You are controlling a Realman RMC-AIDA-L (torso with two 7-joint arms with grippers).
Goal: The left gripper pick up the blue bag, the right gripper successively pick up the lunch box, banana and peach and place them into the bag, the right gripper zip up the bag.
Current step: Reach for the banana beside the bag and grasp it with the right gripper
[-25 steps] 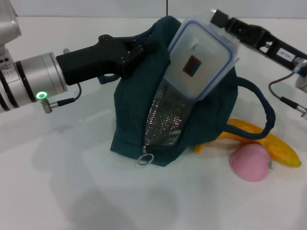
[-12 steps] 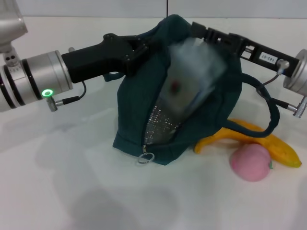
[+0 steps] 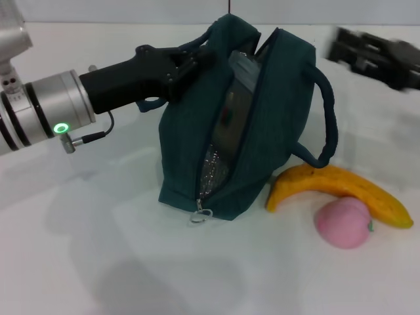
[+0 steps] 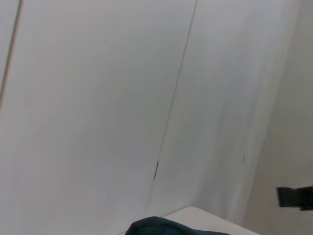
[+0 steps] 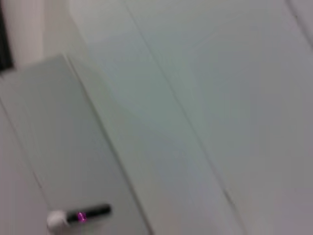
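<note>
Lunch box [image 3: 231, 111] dropped inside blue bag [image 3: 262, 157].

We see the blue bag [image 3: 262, 144] standing on the table [image 3: 98, 262], with the lunch box [image 3: 233, 111] inside its open top. The left gripper [image 3: 190, 62] is at the bag's upper left side, and the right gripper [image 3: 374, 56] is apart, to the bag's upper right. The banana [image 3: 341, 190] lies just right of the bag, and the peach [image 3: 342, 222] lies in front of the banana, touching it.
</note>
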